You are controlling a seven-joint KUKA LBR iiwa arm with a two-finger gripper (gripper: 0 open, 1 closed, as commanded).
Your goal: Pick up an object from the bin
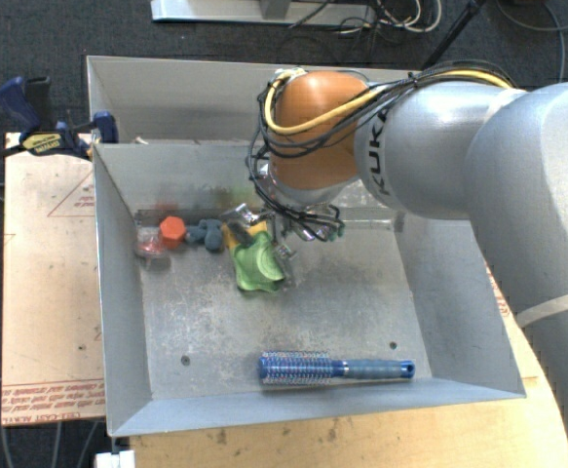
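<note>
Gripper (285,247) low over a crumpled green thing (255,266) mid-bin, open or closed impossible to tell, orange cap (171,228) to the left, blue hairbrush (332,368) near the front wall.

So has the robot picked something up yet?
Not yet. Done: the end effector is low in the bin, right at the crumpled green thing near the middle. In hand: nothing looks lifted; the green thing lies on the bin floor. Left: grabbing and lifting it out. The blue brush lies apart near the front.
</note>
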